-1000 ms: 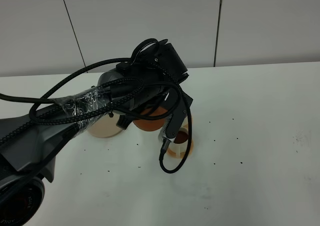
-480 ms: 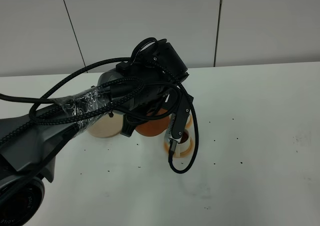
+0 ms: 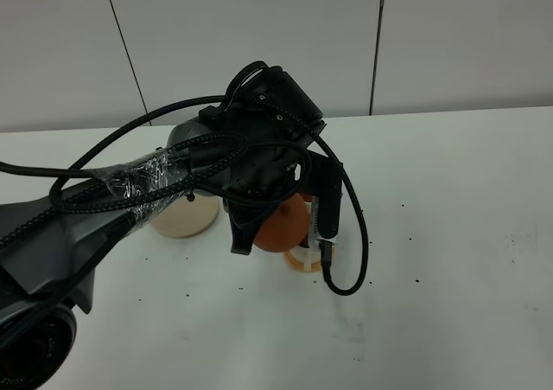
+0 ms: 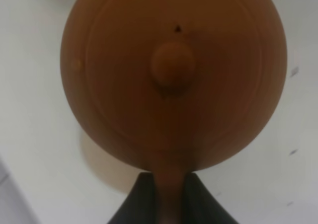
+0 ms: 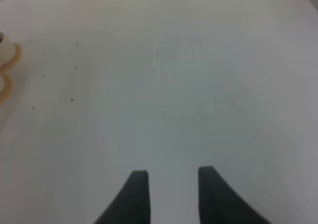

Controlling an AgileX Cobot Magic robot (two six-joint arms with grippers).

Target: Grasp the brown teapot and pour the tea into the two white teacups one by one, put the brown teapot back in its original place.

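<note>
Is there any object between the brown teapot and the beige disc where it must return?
Nothing visible does. The brown teapot, gripped at its handle by the left claw, is beside the beige disc; the arm hides part of the table between them.

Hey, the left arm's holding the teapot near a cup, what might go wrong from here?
The left gripper pinches the brown teapot only by its thin handle, so it might swing or slip when tipped. The arm hides most of the teacup in the high view, so tea could miss it. The dangling cable might snag that cup.
</note>
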